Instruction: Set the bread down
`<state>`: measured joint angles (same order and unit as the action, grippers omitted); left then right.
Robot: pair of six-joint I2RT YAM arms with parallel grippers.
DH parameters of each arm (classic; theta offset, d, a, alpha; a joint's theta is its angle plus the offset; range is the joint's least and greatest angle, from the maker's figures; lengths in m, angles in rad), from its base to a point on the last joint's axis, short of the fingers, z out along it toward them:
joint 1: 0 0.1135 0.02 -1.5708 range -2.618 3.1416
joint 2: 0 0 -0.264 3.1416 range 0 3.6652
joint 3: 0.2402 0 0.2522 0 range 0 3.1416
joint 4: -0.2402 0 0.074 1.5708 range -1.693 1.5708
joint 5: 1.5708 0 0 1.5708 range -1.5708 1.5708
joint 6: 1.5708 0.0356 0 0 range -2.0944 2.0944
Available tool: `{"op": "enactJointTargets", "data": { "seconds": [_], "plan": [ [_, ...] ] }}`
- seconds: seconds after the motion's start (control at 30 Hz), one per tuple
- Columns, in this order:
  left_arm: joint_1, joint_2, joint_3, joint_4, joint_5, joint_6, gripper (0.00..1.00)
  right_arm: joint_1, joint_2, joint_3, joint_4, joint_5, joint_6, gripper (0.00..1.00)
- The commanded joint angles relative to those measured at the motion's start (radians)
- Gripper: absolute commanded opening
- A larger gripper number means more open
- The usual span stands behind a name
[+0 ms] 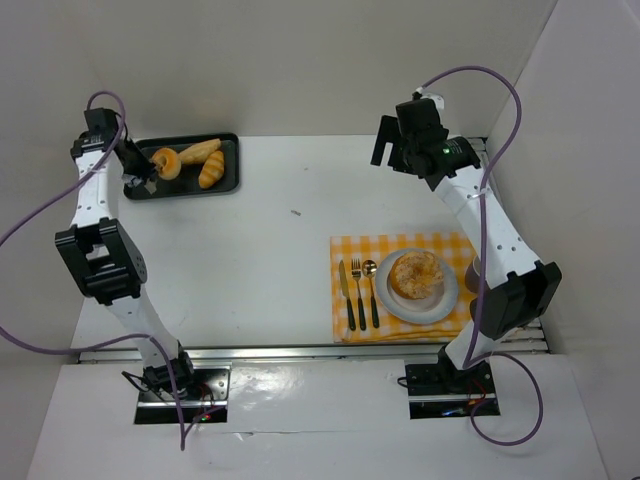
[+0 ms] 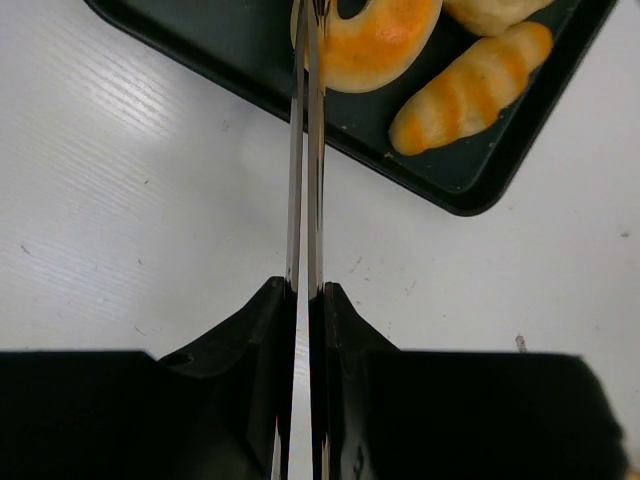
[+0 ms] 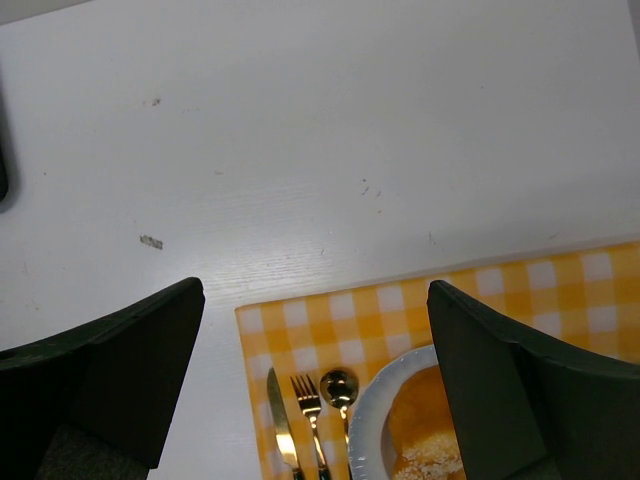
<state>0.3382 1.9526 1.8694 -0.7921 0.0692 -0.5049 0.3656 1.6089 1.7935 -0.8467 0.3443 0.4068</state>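
Note:
A black tray (image 1: 230,140) at the back left holds two long rolls, with a round ring-shaped bread (image 1: 167,162) just above it. My left gripper (image 1: 148,170) is at the tray's left end. In the left wrist view its two thin metal blades lie together over the left rim of the round bread (image 2: 385,45), so the left gripper (image 2: 308,10) is shut on it; the bread is being lifted. My right gripper (image 3: 315,390) hangs open and holds nothing, high above the table's back right. Another round bread (image 1: 416,274) lies on the white plate (image 1: 385,295).
A yellow checked placemat (image 1: 350,250) at the front right carries the plate, with a knife (image 1: 343,295), fork (image 1: 357,292) and spoon (image 1: 371,290) to its left. White walls close in the back and both sides.

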Motion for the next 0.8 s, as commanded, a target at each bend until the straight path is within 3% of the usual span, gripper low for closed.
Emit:
{"op": "enactJointTargets", "data": {
  "seconds": [0.0,0.17,0.27,0.53,0.57,0.77],
  "plan": [
    [0.004,-0.135,0.051,0.037,0.040,-0.012,0.02,-0.007,-0.032,0.043,0.008,0.013,0.006,1.00],
    [-0.031,-0.265,-0.028,0.047,0.087,0.022,0.00,-0.007,-0.041,0.043,0.008,0.013,0.006,1.00],
    [-0.166,-0.352,-0.082,0.047,0.058,0.046,0.00,-0.007,-0.063,0.063,-0.003,0.064,-0.003,1.00],
    [-0.631,-0.563,-0.260,0.013,-0.009,0.037,0.00,-0.016,-0.202,0.095,0.023,0.243,-0.048,1.00],
    [-0.739,-0.605,-0.292,0.013,-0.009,0.016,0.00,-0.016,-0.222,0.095,0.023,0.257,-0.048,1.00],
    [-1.104,-0.673,-0.340,0.037,-0.067,-0.073,0.00,-0.016,-0.267,0.132,0.003,0.309,-0.048,1.00]
  ]
}}
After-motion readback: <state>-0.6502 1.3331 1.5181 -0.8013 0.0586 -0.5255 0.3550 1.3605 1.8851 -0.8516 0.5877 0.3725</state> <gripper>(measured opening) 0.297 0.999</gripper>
